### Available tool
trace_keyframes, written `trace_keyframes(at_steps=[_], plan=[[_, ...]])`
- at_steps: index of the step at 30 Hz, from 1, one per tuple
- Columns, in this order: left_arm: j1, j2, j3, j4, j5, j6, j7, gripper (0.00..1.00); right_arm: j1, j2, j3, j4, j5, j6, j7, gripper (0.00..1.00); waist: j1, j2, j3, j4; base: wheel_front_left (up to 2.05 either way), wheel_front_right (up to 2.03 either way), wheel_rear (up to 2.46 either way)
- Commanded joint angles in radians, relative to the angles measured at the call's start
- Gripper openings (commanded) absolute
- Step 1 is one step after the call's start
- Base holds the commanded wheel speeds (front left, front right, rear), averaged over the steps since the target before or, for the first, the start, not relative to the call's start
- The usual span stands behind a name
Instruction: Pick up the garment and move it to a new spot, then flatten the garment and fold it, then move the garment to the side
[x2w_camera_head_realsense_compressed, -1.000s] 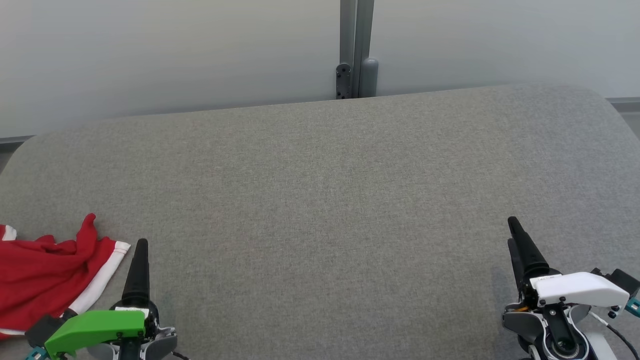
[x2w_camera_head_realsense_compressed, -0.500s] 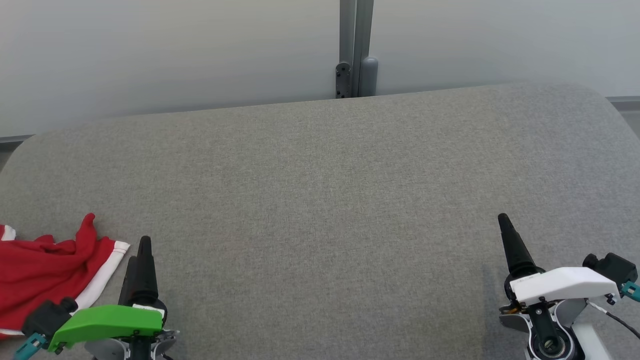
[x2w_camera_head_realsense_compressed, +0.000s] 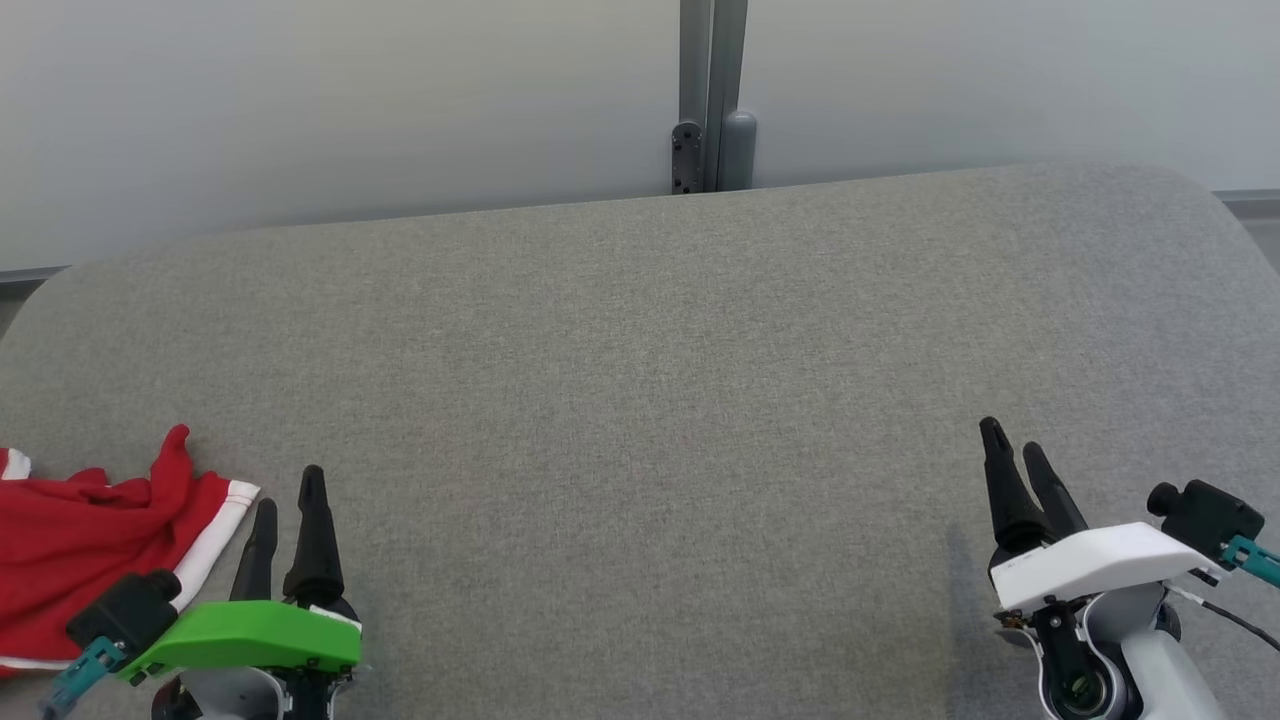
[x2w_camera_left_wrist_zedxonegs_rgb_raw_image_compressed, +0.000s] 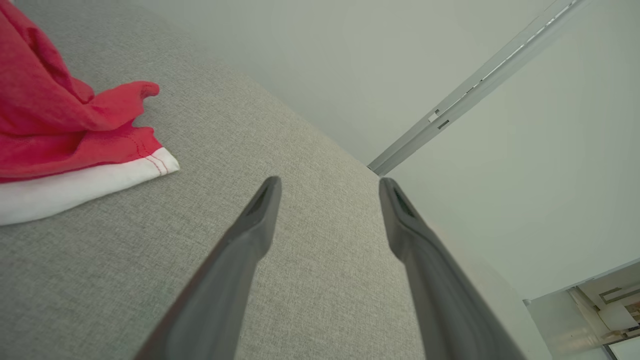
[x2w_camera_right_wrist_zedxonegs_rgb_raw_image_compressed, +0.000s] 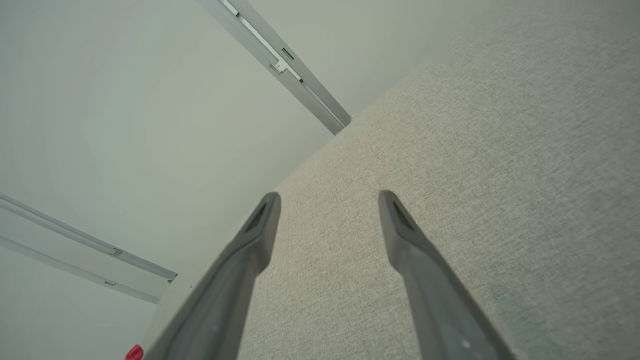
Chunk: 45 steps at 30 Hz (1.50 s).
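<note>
Crumpled red garment (x2w_camera_head_realsense_compressed: 70, 545) with white trim lies at the table's (x2w_camera_head_realsense_compressed: 640, 380) near-left corner, just beside your left claw (x2w_camera_head_realsense_compressed: 288, 488) — spread wide, empty. Your right claw (x2w_camera_head_realsense_compressed: 1010, 437), also spread and empty, sits by the near-right corner. Turn the left claw onto the bunched cloth — pinch a thick fold.

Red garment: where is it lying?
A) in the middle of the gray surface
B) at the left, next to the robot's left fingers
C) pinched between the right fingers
B: the red garment lies crumpled on the gray surface just beside the left gripper, whose open fingers do not touch it.
</note>
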Motion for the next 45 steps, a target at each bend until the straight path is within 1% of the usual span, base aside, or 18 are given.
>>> trace_keyframes(at_steps=[1, 7, 18, 31, 35, 45], plan=[[-0.027, 0.008, -0.004, -0.010, 0.041, 0.006, -0.012, 1.00, -0.026, -0.006, 0.001, -0.013, -0.042, 0.002, -0.012, 1.00, 0.0000, 0.0000, 0.000, 0.001, 0.00, 0.00, 0.00], [-0.027, 0.009, -0.011, -0.011, 0.133, 0.025, -0.029, 1.00, -0.028, -0.001, 0.005, -0.010, -0.139, 0.002, -0.030, 1.00, 0.0000, 0.0000, 0.001, 0.002, 0.00, 0.00, 0.00], [-0.030, 0.010, -0.022, 0.009, 0.277, 0.037, -0.059, 1.00, -0.038, -0.001, 0.010, -0.001, -0.283, 0.003, -0.060, 1.00, 0.0000, 0.0000, 0.006, 0.002, 0.00, 0.00, 0.00], [-0.031, 0.011, -0.032, 0.023, 0.406, 0.054, -0.091, 1.00, -0.041, -0.005, 0.021, 0.013, -0.422, 0.003, -0.092, 1.00, 0.0000, 0.0000, 0.009, 0.005, 0.00, 0.00, 0.00], [-0.030, 0.012, -0.034, 0.030, 0.440, 0.062, -0.100, 1.00, -0.043, 0.000, 0.011, 0.024, -0.466, 0.003, -0.101, 1.00, 0.0000, 0.0000, 0.009, 0.005, 0.00, 0.00, 0.00], [-0.032, 0.013, -0.037, 0.044, 0.525, 0.069, -0.122, 1.00, -0.048, 0.008, -0.010, 0.045, -0.572, 0.003, -0.123, 1.00, 0.0000, 0.0000, 0.010, 0.004, 0.00, 0.00, 0.00]])
